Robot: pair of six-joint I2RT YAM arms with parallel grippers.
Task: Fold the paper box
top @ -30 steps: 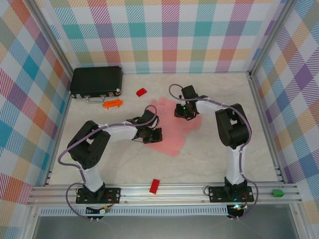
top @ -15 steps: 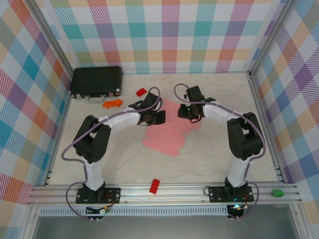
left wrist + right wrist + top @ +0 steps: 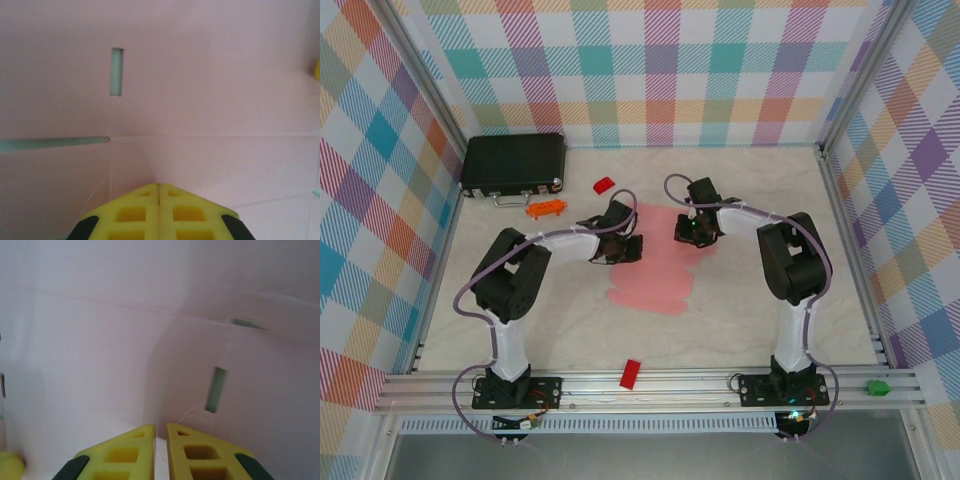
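The paper box (image 3: 658,272) is a flat light-pink die-cut sheet in the middle of the table. My left gripper (image 3: 621,246) is at its far-left part and my right gripper (image 3: 692,232) at its far-right part, the two facing each other. In the left wrist view pink card (image 3: 200,90) with slots and creases lies under my left gripper (image 3: 159,184), whose yellow fingers (image 3: 131,214) are shut, tips at the card. In the right wrist view my right gripper (image 3: 160,426) stands a narrow slit apart over the card (image 3: 90,355), which bulges up on the right.
A black case (image 3: 513,163) lies at the back left, with an orange piece (image 3: 546,208) and a small red block (image 3: 604,185) near it. Another red block (image 3: 630,374) rests on the front rail (image 3: 720,383). Metal frame posts edge both sides.
My left gripper went from the sheet's near-left edge up to its far-left part. The right gripper's jaws narrowed and its arm shifted. The sheet turned slightly on the table.
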